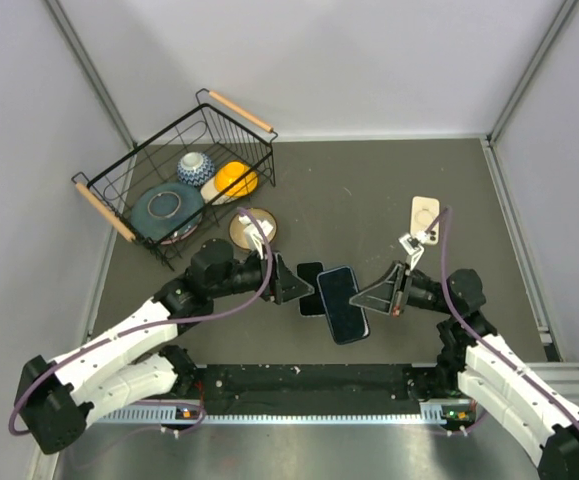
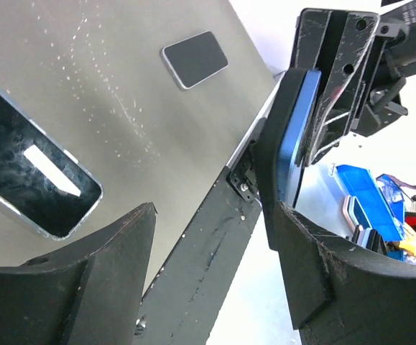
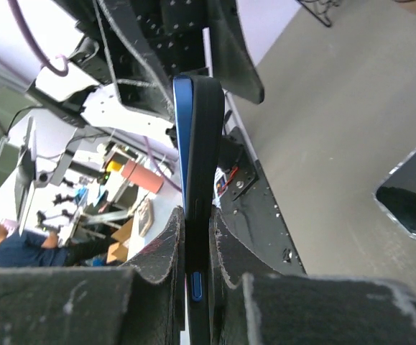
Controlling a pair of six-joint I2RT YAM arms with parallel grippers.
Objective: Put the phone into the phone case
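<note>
phone [image 1: 344, 303] is held off the bench [image 1: 349, 190] at mid-front between the two arms, dark face up. In the right wrist view its blue edge is seen with the black phone case [image 3: 206, 129] pressed flat along it; whether it is fully seated cannot be told. The right hand [image 3: 197, 241] is clamped on phone and case together, one finger on each face, gripped from the right side. The left hand [image 2: 215, 215] is spread wide at the phone's left side, with a finger on either side of the case; contact cannot be made out. A second phone [image 1: 309, 272] is laid flat on the bench just behind, partly covered by the held one. A pale card-shaped item [image 1: 425, 213] is laid further back on the right. A round wooden disc [image 1: 253, 226] is set just beside the wire basket [image 1: 244, 128] at back left; a patterned bowl [image 1: 195, 165], a yellow item [image 1: 237, 178] and a dark plate [image 1: 166, 207] are kept inside it
</note>
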